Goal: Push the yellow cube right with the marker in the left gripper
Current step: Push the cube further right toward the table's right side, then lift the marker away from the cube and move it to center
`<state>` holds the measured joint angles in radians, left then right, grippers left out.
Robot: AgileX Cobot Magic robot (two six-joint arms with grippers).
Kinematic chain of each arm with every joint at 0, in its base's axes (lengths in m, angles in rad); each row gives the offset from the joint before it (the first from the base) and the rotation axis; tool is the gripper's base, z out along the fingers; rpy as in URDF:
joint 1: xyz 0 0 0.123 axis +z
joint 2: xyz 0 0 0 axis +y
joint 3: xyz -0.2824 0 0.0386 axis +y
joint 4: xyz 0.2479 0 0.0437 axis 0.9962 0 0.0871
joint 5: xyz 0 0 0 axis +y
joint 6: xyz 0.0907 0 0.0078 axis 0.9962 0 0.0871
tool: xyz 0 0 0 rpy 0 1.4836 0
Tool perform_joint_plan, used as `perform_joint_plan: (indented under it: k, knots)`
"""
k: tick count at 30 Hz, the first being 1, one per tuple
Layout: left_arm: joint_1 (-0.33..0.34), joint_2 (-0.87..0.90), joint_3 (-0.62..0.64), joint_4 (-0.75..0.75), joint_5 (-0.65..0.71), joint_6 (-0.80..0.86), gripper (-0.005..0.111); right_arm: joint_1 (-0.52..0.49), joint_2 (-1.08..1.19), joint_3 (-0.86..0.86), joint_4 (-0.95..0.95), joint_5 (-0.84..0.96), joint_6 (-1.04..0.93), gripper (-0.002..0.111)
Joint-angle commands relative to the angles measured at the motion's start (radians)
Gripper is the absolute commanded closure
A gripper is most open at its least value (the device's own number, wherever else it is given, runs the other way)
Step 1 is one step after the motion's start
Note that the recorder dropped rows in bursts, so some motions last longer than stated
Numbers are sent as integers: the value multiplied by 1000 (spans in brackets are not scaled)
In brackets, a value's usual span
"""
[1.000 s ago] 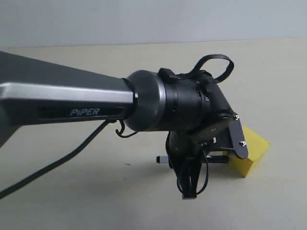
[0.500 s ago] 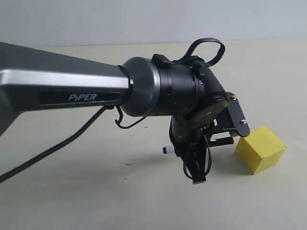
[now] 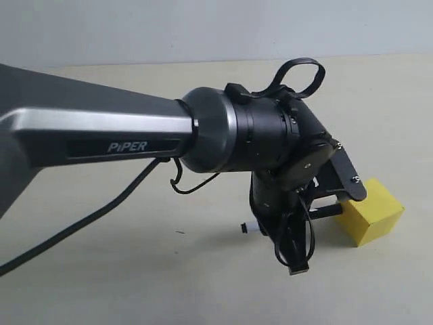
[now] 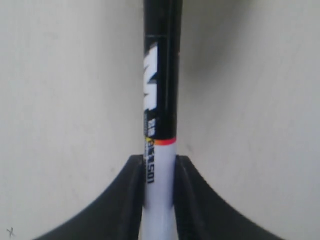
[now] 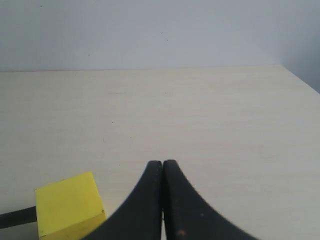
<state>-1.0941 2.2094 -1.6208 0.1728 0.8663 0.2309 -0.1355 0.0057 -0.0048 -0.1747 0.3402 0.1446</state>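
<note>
The yellow cube (image 3: 373,210) sits on the table at the right of the exterior view. My left gripper (image 3: 287,218) hangs low just left of it, shut on the marker (image 3: 326,212), which lies level. The marker's black end reaches the cube's left face, and its white end sticks out to the left. In the left wrist view the black fingers (image 4: 134,192) clamp the white barrel of the marker (image 4: 160,100) just below its red band. My right gripper (image 5: 162,165) is shut and empty, with the yellow cube (image 5: 67,205) beside it and the marker's black tip (image 5: 15,218) against that cube.
The bulky grey arm marked PiPER (image 3: 101,135) spans the left half of the exterior view, with a black cable (image 3: 81,230) trailing below it. A cable loop (image 3: 295,252) dangles under the wrist. The beige table (image 3: 135,284) meets a pale wall at the back.
The left gripper with the marker has moved right. The yellow cube has slid right and turned, most of it in the first half second.
</note>
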Motion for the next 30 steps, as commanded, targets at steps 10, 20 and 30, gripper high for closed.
perform_joint_plan:
  k: [10,20,30]
  knots:
    - [17,17,-74,3,93,-8,107,-6,-6,5,-9,-7,-2,108]
    - [87,-99,-74,175,136,-643,107,-6,-6,5,-9,-7,-2,108]
    - [208,-127,-74,38,245,-1029,107,-6,-6,5,-9,-7,-2,108]
